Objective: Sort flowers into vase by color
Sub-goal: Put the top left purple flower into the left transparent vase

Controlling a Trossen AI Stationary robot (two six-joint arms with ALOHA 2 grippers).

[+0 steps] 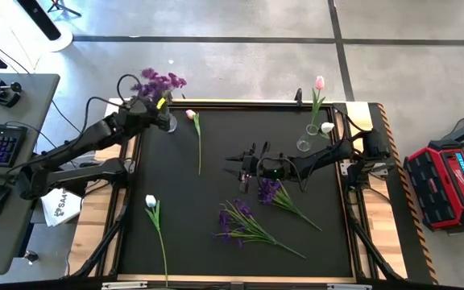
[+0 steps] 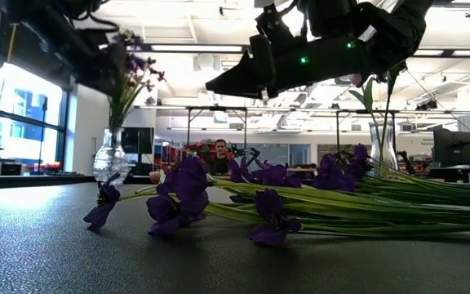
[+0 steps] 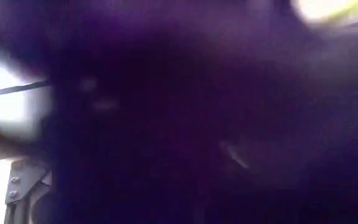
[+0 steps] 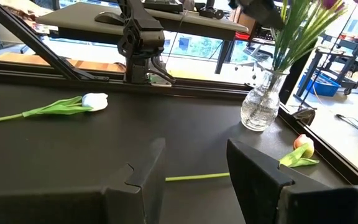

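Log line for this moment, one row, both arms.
left gripper: shut, at purple-flower vase | right gripper: open, empty, above purple flowers on mat | white tulip, pink tulip: lying loose

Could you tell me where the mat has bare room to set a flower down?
Free: between the pink tulip and the right gripper, and between the white tulip and the purple flowers. Crowded: around those purple flowers and the right vase.

Matt black table [image 1: 216,201], clear glossy glass vase [image 4: 261,106], wooden edges [image 1: 95,234].
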